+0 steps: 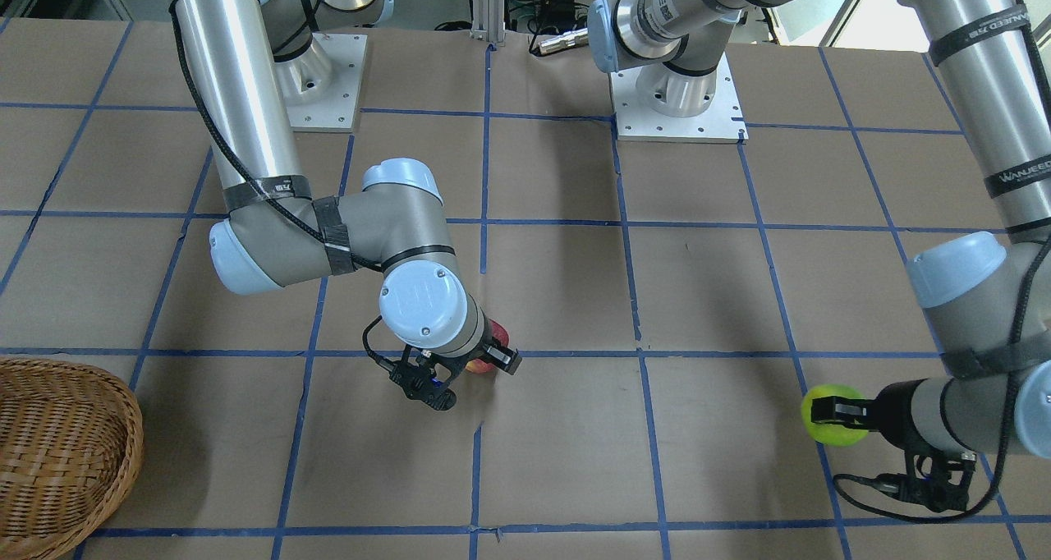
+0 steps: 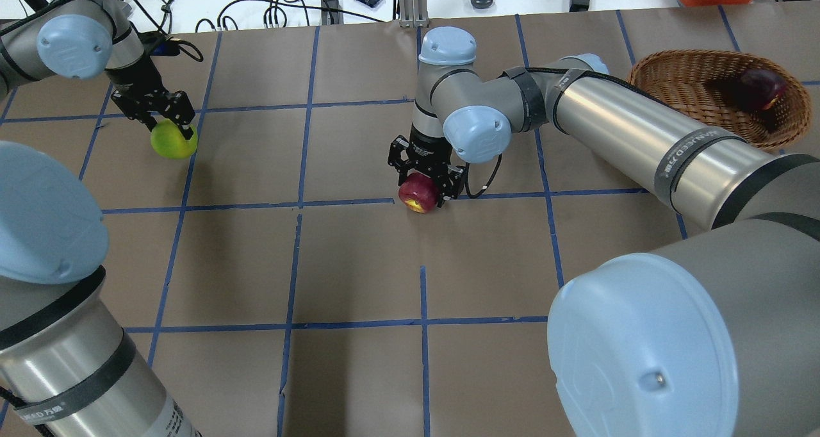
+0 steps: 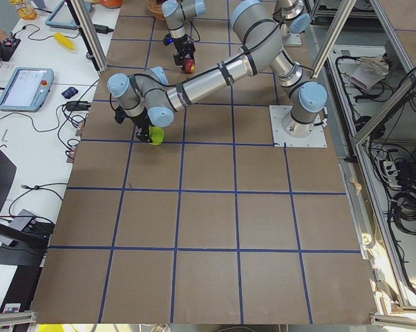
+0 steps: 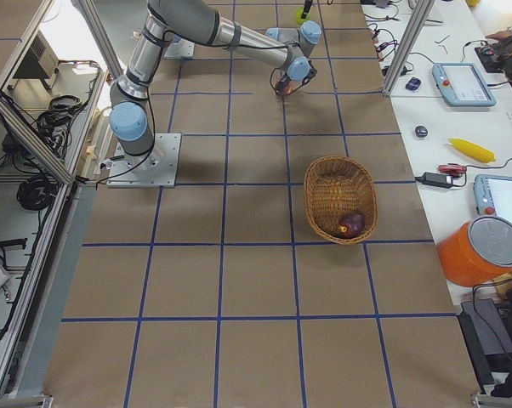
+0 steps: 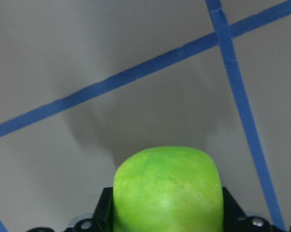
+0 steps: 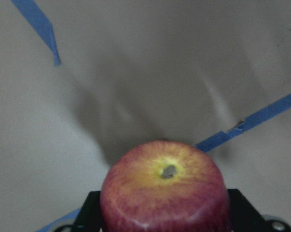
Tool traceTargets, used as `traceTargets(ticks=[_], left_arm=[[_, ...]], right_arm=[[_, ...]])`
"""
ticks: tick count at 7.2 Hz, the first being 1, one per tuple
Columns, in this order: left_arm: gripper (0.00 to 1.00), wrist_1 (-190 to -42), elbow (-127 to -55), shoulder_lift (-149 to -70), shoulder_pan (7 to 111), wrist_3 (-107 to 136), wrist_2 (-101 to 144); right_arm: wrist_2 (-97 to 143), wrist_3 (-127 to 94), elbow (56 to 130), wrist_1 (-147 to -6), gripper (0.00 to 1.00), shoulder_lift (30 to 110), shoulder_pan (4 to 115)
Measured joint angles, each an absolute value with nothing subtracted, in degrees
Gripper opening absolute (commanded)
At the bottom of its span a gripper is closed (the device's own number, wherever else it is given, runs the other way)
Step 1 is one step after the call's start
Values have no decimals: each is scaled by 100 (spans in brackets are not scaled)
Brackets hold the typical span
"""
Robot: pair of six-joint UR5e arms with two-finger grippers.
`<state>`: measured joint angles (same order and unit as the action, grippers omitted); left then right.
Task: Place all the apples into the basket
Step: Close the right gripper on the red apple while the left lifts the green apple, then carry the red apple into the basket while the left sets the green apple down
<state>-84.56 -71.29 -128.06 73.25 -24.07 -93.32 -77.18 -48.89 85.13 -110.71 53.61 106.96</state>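
Desk: Between the right gripper's (image 2: 423,186) fingers, was that the red apple (image 2: 416,195)?

Photographer: Yes. The jaws were closing on its sides, low over the table (image 2: 359,264). The left gripper (image 2: 172,128) pinched the green apple (image 2: 173,142) by its sides. I judged both side grips were for carrying to the basket (image 2: 679,72), well off beyond the right gripper, with the purple apple (image 2: 761,88) already inside.

Desk: Which way did they point?

Photographer: The red one's stem pit faced its wrist camera, its core axis crossing the squeeze. The green one showed no stem, so its axis couldn't be told.
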Motion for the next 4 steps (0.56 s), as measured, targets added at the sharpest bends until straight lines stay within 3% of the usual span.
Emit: traceTargets(ticks=[4], left_arm=[[33, -8842, -8029, -11927, 8832, 116, -8703]], right_arm=[[-8261, -4590, 8031, -10645, 0, 5590, 10348]])
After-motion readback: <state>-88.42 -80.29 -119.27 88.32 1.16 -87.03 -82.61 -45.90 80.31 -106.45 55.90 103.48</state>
